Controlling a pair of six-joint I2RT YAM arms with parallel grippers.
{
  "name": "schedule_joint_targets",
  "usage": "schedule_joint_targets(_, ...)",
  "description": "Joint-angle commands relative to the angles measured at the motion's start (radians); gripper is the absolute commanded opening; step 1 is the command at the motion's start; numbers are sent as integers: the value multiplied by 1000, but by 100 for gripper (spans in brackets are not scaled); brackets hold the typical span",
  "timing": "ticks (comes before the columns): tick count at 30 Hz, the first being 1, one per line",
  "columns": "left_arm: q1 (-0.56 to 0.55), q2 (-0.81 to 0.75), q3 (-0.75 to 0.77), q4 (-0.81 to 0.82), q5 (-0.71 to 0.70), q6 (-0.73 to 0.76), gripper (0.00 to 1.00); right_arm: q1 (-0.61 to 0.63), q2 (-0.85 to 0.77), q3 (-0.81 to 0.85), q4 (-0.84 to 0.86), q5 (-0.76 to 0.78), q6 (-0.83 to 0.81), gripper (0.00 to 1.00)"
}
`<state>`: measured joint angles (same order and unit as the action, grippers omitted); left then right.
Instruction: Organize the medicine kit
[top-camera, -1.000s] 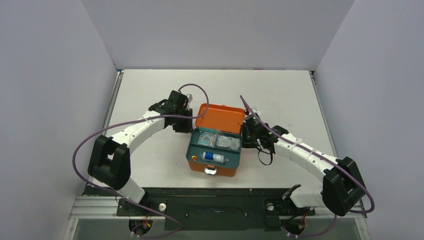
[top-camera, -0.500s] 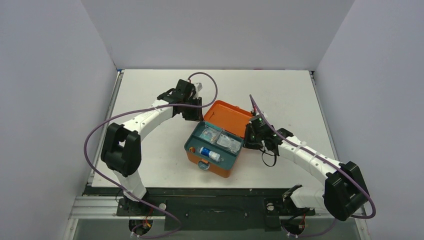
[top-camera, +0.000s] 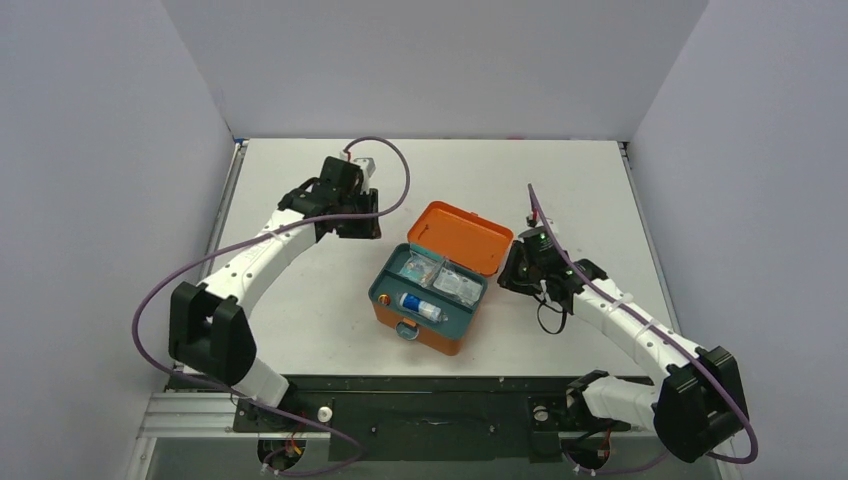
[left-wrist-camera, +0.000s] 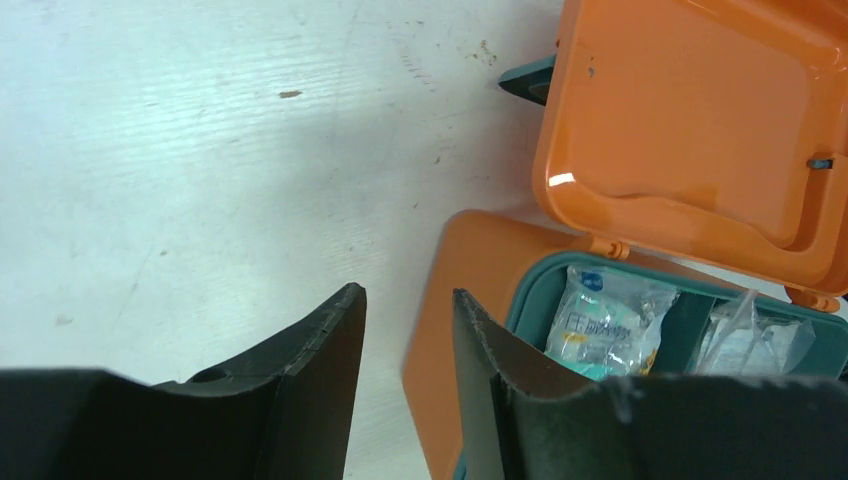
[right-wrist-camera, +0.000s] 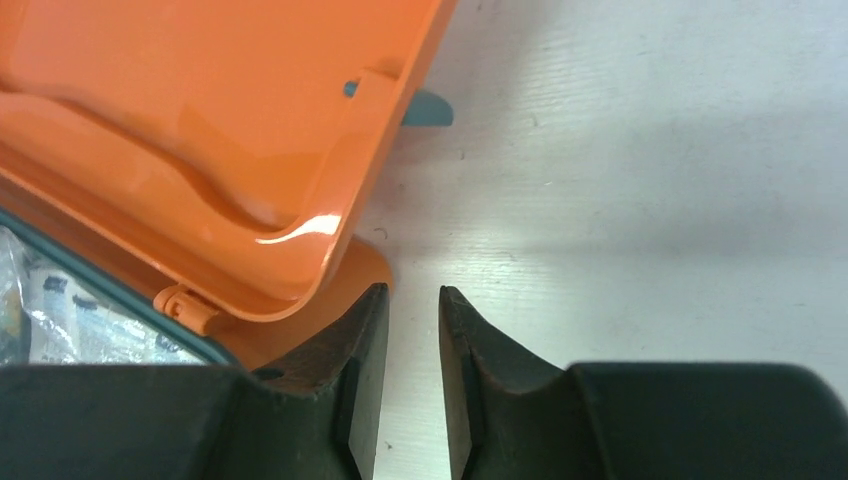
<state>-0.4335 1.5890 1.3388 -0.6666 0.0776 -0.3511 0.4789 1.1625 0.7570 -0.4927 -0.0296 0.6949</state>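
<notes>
The medicine kit (top-camera: 440, 340) is an orange box standing turned at an angle in the middle of the table, its lid (top-camera: 460, 237) hinged open. Inside, a teal divided tray (top-camera: 384, 287) holds clear packets (top-camera: 415, 268) and a small white and blue bottle (top-camera: 421, 308). My left gripper (top-camera: 365, 225) is narrowly open and empty, above the table just left of the kit's back corner (left-wrist-camera: 450, 290). My right gripper (top-camera: 508, 272) is narrowly open and empty, beside the kit's right back corner under the lid's edge (right-wrist-camera: 330, 220). Neither gripper touches the kit.
The white table (top-camera: 300, 290) has grey walls on three sides. A teal handle tip (left-wrist-camera: 530, 80) sticks out behind the lid. Purple cables loop over both arms.
The kit has turned clockwise from square to angled. My left gripper has since drawn back to the left, and my right gripper has moved a little to the right, away from the kit.
</notes>
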Motion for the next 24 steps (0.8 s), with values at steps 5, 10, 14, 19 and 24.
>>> schedule_joint_targets(5, 9, -217, -100, -62, -80, 14, 40, -70, -65, 4, -9, 73, 48, 26)
schedule_joint_targets(10, 8, -314, -199, -43, 92, 11, 43, -122, -59, 22, -9, 49, 46, 27)
schedule_joint_targets(14, 8, -359, -268, -21, 176, 11, 46, -144, -53, 38, -9, 39, 35, 27)
schedule_joint_targets(19, 9, -390, -326, -4, 247, 12, 47, -171, -37, 46, 5, -5, 34, 27)
schedule_joint_targets(24, 7, -390, -371, 9, 268, 12, 47, -183, -34, 34, 45, -35, 68, 27)
